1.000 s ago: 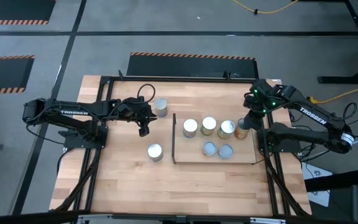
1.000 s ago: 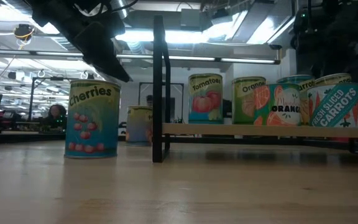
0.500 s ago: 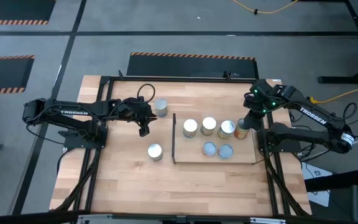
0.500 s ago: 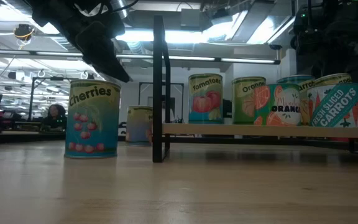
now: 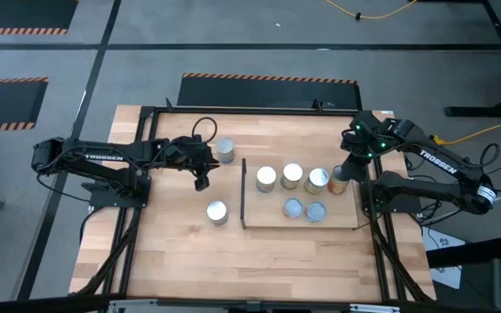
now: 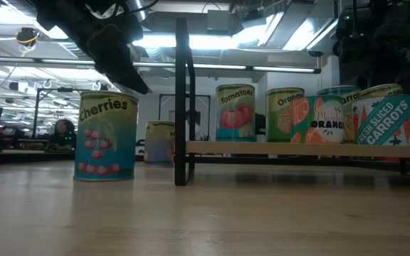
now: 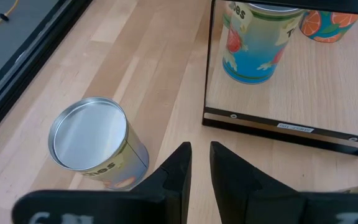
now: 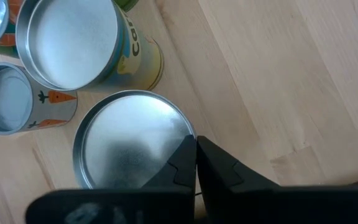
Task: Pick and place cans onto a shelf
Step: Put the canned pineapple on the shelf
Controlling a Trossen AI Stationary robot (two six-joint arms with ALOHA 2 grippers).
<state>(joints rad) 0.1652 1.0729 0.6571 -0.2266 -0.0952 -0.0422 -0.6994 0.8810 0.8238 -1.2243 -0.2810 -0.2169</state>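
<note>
Two cans stand on the bare table: one (image 5: 225, 149) just beyond my left gripper (image 5: 200, 181), showing its silver top (image 7: 89, 130) in the left wrist view, and a Cherries can (image 5: 217, 211) nearer the front. My left gripper hangs above the table, pointing at the shelf (image 5: 337, 219), its fingers a narrow gap apart with nothing between them. Several cans stand upright on the shelf behind its dark upright panel (image 5: 243, 193). My right gripper (image 5: 344, 171) is shut right over the far right can (image 8: 129, 143) of the shelf. My right gripper points steeply down, and its shut fingertips (image 8: 188, 152) lie over the rim of the can's silver top (image 8: 166, 118). I cannot tell whether they touch the can, which stands upright on the shelf.
The shelf's panel (image 7: 278, 127) stands between my left gripper and the tomato can (image 7: 253, 43). A black frame (image 5: 233, 110) runs around the table's edges. Bare wood lies in front of the shelf and left of the Cherries can (image 6: 107, 135).
</note>
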